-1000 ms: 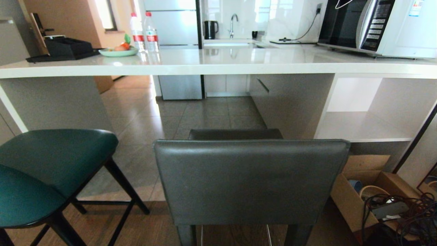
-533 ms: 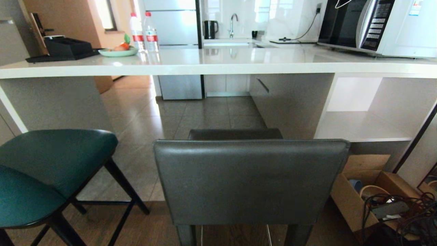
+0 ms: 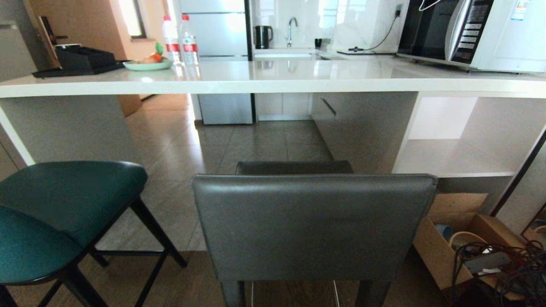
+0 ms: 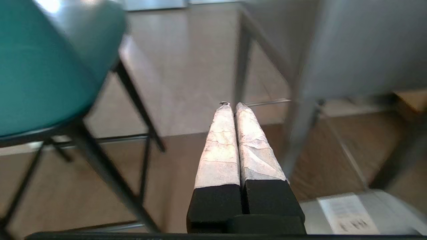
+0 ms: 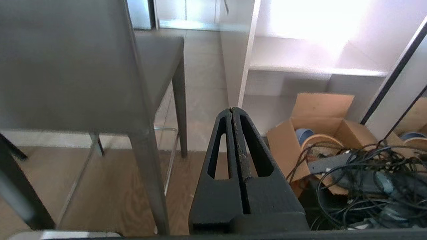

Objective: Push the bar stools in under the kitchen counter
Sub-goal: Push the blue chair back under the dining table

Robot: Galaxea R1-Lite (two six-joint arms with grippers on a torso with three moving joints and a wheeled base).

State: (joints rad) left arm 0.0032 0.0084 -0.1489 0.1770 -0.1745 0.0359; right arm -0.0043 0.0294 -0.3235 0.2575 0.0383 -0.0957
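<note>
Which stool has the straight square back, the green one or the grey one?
The grey stool, right in front of the counter's middle. The teal stool on the left has a rounded back and thin black legs.

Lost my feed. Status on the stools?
Left tool, right tool shut, empty, low. Grey stool and teal stool still outside the counter. Box right of grey stool.

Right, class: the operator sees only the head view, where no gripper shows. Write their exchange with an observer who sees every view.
Operator: Where's the left gripper?
Observer: The left gripper is shut, pointing into the gap between the teal stool and the grey stool.
Operator: And the right one?
Observer: The right gripper is shut too, off the grey stool's right side, touching nothing.
</note>
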